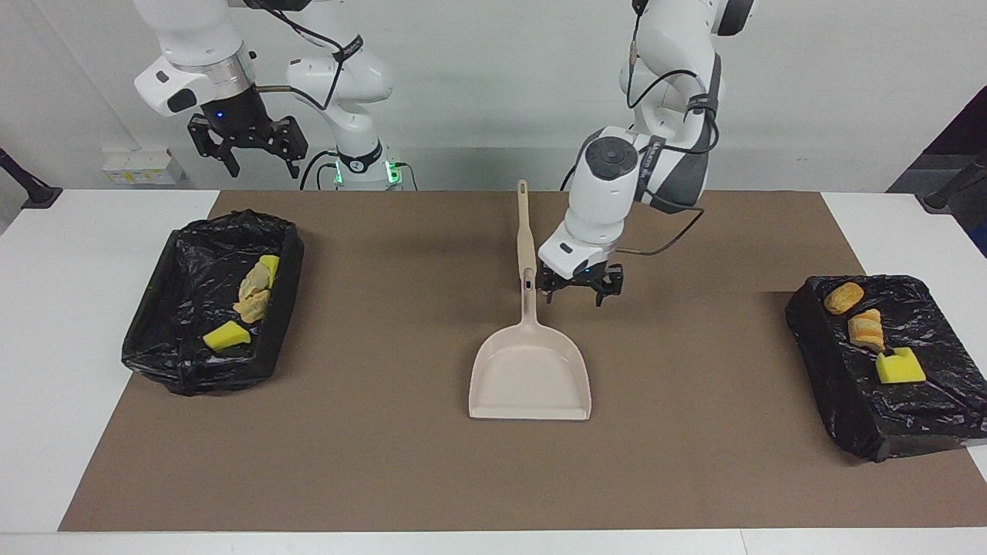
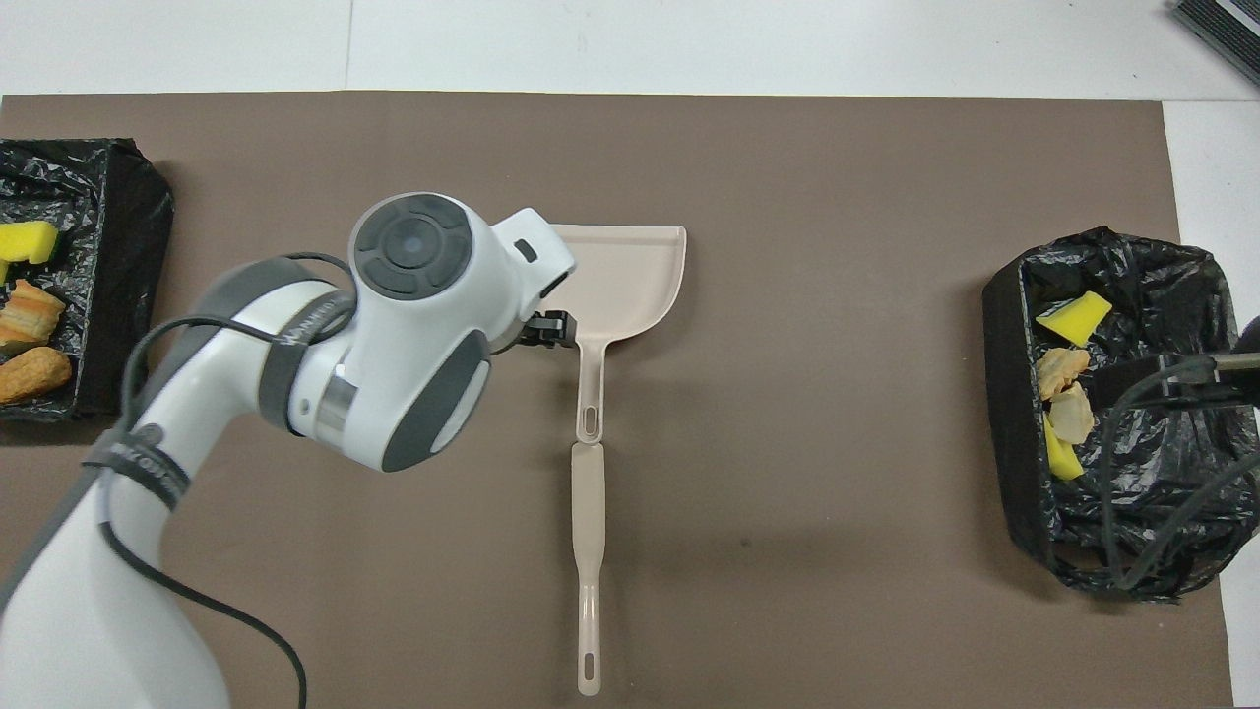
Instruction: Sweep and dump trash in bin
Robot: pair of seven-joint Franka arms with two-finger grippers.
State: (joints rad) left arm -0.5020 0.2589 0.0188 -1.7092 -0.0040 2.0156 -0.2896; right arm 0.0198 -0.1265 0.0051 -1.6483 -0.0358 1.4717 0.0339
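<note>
Bins [image 1: 146,339] two, dustpan [image 1: 530,378] one, scraper [image 1: 523,231] one

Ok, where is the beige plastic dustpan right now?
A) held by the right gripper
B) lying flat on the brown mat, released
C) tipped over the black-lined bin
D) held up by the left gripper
B: the beige plastic dustpan lies flat on the brown mat, and the left gripper hangs beside its handle with fingers open, gripping nothing.

Dustpan [image 1: 530,374] mid-mat [image 1: 385,478] (scraper [image 2: 589,561] nearer robots); trash [image 1: 250,297] in bin [image 1: 166,347] at right arm's end, tray [image 1: 910,416] at left arm's.
</note>
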